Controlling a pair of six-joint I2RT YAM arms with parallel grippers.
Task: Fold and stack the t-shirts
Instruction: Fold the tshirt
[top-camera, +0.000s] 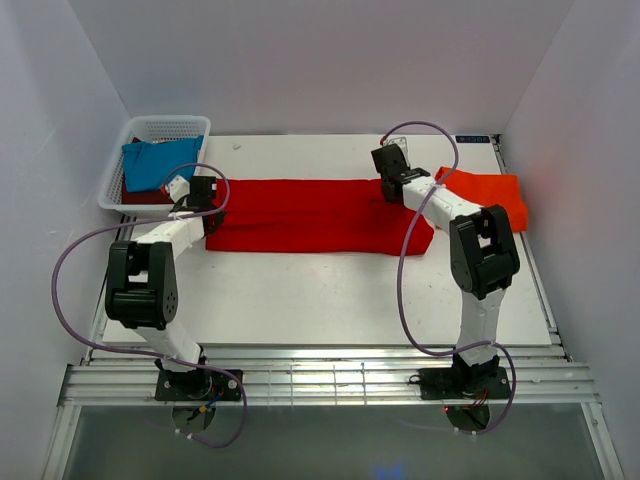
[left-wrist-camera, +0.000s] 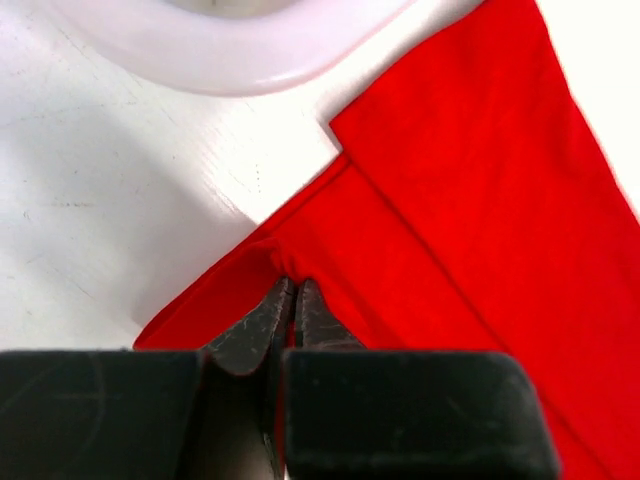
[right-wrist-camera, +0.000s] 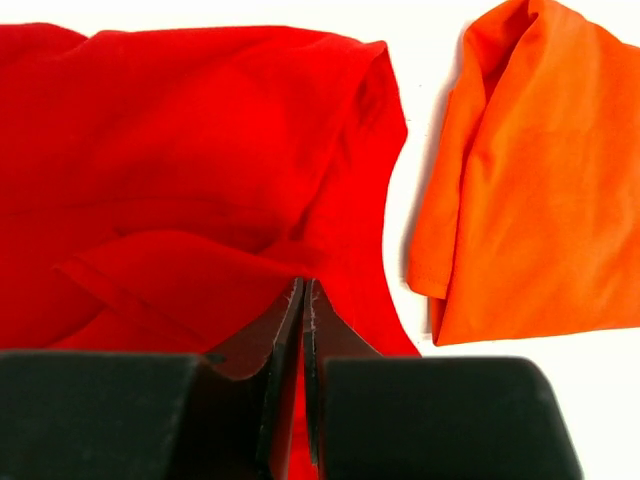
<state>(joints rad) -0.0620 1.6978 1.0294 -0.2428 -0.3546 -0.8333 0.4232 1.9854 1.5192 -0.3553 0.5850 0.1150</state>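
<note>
The left end effector (left-wrist-camera: 293, 287) is clenched on the left end of the red t-shirt (top-camera: 310, 215), which lies long-axis left-to-right on the counter (top-camera: 330, 290), with the right end effector (right-wrist-camera: 303, 287) clenched on its right end and the orange-red t-shirt (top-camera: 492, 196) just beyond.

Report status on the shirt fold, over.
Left end effector, right end effector shut, pinching opposite ends of the red t-shirt. It lies as a long strip. Orange t-shirt beside its right end, not touching.
</note>
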